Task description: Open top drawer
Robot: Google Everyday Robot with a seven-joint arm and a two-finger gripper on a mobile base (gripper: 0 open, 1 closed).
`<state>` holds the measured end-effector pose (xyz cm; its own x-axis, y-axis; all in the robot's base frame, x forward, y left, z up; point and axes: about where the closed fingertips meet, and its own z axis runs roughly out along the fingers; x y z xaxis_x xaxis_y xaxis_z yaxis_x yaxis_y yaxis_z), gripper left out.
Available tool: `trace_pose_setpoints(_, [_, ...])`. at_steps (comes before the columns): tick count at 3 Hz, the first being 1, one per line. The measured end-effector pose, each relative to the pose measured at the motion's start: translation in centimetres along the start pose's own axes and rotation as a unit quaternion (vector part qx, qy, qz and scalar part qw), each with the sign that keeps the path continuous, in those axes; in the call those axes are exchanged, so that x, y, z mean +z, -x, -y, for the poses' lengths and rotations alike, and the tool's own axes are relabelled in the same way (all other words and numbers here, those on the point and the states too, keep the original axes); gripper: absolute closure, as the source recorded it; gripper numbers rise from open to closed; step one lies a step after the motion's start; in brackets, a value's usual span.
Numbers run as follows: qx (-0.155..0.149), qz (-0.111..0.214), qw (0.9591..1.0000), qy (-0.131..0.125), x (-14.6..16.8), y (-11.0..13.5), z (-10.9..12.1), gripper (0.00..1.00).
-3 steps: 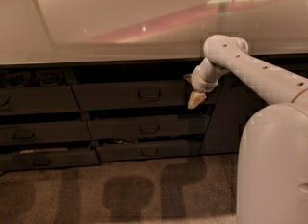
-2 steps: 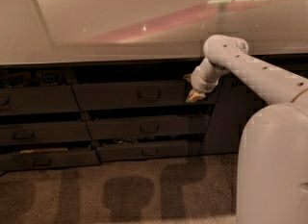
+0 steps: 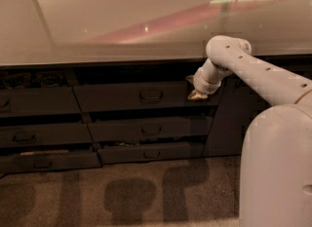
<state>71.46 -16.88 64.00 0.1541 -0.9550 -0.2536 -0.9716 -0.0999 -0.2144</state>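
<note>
The top drawer [image 3: 112, 98] is the dark grey-brown front just under the countertop, in the middle column, with a small bail handle [image 3: 151, 95] at its centre. A dark gap runs above the front. My gripper [image 3: 195, 93] is at the right end of this drawer front, right of the handle and apart from it. Its pale tip points down and left against the drawer's right edge. The white arm [image 3: 253, 70] reaches in from the right.
Two slimmer drawers [image 3: 151, 129] [image 3: 151, 153] lie below the top one. A left column of drawers [image 3: 39, 102] stands beside it. A tall dark cabinet door [image 3: 229, 119] is behind the arm. The pale countertop [image 3: 122, 21] overhangs. The robot's body [image 3: 278, 167] fills the right foreground.
My gripper has closed at the right end of the top drawer front. The drawers look unchanged.
</note>
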Motion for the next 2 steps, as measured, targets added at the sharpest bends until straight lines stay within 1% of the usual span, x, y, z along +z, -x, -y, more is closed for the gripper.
trace_pose_setpoints(1, [0.000,0.000,1.0000,0.000,-0.31,0.04,0.16,1.00])
trace_pose_setpoints(2, [0.004,-0.004,1.0000,0.006,-0.41,0.09,0.48,1.00])
